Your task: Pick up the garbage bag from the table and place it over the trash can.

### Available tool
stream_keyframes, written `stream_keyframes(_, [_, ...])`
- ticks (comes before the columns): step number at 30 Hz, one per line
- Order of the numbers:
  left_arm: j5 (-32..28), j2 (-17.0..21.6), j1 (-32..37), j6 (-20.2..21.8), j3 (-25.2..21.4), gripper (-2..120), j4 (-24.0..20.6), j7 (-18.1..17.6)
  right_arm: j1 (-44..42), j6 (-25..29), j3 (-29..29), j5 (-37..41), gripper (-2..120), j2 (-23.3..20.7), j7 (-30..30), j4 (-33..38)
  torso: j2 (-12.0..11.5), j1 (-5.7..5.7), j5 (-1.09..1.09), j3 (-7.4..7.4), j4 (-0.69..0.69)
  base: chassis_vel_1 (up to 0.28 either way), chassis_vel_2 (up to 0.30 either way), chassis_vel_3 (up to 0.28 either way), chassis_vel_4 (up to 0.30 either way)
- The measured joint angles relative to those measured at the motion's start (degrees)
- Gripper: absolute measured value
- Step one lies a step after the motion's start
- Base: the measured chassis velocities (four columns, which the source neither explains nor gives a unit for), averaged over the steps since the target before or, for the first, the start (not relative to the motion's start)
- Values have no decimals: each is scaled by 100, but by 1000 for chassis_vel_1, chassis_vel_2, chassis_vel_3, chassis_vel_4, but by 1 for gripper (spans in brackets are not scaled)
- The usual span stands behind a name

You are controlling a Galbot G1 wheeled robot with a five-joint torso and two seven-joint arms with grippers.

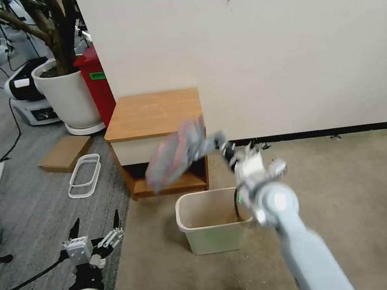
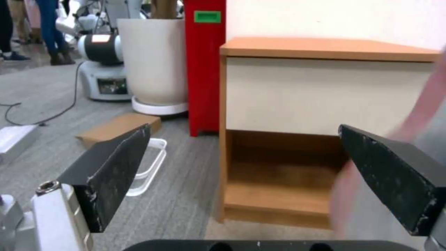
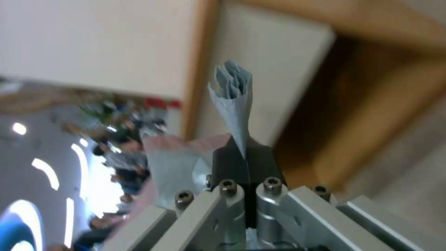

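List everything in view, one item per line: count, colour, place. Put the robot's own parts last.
garbage bag: one, grey with pinkish-red edge, held in the air in front of the table, above the trash can
table: one, orange-brown with white drawer front, against the wall
trash can: one, cream-beige, on the carpet in front of the table
red bin: one, red, left of the table
plant pot: one, white, left of the red bin, holding a tree
cardboard piece: one, brown, flat on the floor
white frames: two, white, on the floor by the cardboard
right hand: shut on the bag
left hand: open, low at the robot's left
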Motion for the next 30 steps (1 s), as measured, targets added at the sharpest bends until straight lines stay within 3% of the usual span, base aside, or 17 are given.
stream_keyframes(8, [1, 67, -8, 2, 28, 100, 2, 3, -472, 138, -230, -472, 0, 167, -58, -76, 0, 0, 0, 0, 1, 0, 0, 0, 0])
stream_keyframes(26, [-2, 188, -202, -4, 144, 100, 136, 17, -959, 294, -207, -2118, 0, -69, -216, -256, 0, 0, 1, 1, 1, 0, 0, 0, 0])
stream_keyframes(30, [-2, 212, -243, 3, 169, 100, 177, 20, -957, 294, -179, -2304, 15, -97, -220, -257, 0, 0, 1, 1, 1, 0, 0, 0, 0])
